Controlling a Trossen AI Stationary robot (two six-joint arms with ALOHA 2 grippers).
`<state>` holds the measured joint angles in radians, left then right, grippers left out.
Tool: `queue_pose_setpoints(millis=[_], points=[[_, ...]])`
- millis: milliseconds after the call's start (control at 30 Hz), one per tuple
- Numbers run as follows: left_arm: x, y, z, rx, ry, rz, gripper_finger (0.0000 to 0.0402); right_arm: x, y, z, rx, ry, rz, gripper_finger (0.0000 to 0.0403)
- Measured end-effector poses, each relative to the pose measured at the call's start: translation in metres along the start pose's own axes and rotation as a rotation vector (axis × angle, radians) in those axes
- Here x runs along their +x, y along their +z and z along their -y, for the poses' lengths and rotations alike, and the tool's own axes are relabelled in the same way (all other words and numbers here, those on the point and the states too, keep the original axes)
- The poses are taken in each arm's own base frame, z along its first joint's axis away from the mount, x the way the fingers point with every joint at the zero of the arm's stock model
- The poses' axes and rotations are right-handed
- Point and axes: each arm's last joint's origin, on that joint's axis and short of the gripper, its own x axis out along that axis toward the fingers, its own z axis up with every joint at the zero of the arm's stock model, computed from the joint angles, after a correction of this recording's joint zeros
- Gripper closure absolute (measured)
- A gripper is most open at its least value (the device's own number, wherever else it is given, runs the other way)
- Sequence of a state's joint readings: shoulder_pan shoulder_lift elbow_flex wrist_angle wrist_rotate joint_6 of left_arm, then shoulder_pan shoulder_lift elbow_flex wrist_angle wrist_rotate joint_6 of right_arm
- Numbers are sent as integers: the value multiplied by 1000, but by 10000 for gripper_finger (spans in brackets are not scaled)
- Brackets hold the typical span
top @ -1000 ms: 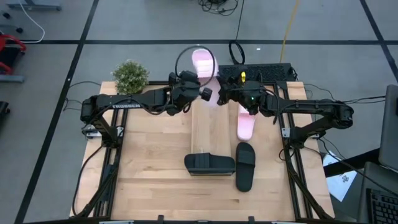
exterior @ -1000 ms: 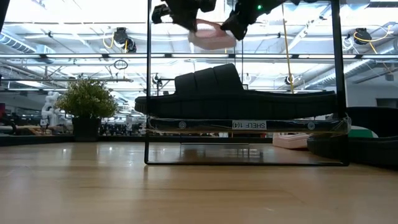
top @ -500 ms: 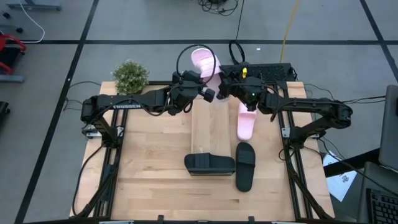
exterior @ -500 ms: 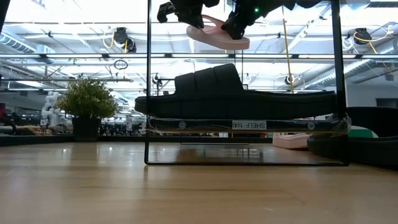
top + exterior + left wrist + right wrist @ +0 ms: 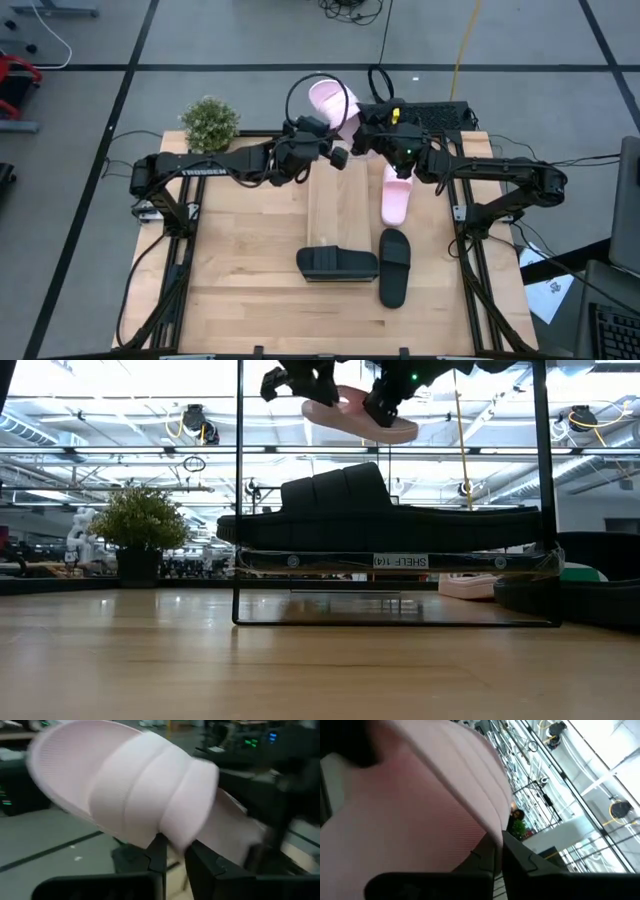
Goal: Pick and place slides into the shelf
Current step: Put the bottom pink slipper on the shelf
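Both arms have a pink slide (image 5: pixel 330 102) up over the shelf (image 5: pixel 337 205): left end effector (image 5: pixel 328 150) opening to let it go and right end effector (image 5: pixel 362 146) clamped on it.

Around my wooden tabletop (image 5: pixel 250 290) the floor (image 5: pixel 120 40) was grey and smooth, crossed by dark tape lines (image 5: pixel 200 66). A small potted plant (image 5: pixel 209 123) stood at the table's far left corner. Past the far edge lay a black keyboard (image 5: pixel 425 113), with a looped black cable (image 5: pixel 380 85) and a yellow cord (image 5: pixel 465 40) trailing away over the floor. At the right, a dark monitor edge (image 5: pixel 630 200) and papers (image 5: pixel 552 293) showed. Looking level across the table, I saw a large hall behind: white ceiling beams (image 5: pixel 120 455), bright overhead light, hanging cable reels (image 5: pixel 193 420) and cluttered benches (image 5: pixel 40 565) far off at the left.
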<state>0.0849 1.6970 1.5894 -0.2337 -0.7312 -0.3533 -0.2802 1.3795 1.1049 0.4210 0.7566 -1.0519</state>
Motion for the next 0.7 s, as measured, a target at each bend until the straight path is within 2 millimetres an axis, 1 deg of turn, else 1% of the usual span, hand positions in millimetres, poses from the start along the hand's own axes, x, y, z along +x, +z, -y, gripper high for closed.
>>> queue_pose_setpoints(millis=[200, 367, 467, 533, 700], points=[[-11, -6, 17, 11, -214, -70, 323, 3, -7, 7, -8, -29, -56, 401], [-22, -12, 27, 43, -247, -85, 323, 6, -18, 15, 68, 35, -38, 402], [-30, -17, 32, 69, -236, -104, 325, 4, -25, 17, 127, 105, -35, 402], [-34, -21, 34, 93, -193, -112, 325, 1, -27, 19, 168, 156, -21, 402], [-48, -37, 35, 132, -73, -170, 325, -12, -28, 25, 254, 354, 96, 402]])
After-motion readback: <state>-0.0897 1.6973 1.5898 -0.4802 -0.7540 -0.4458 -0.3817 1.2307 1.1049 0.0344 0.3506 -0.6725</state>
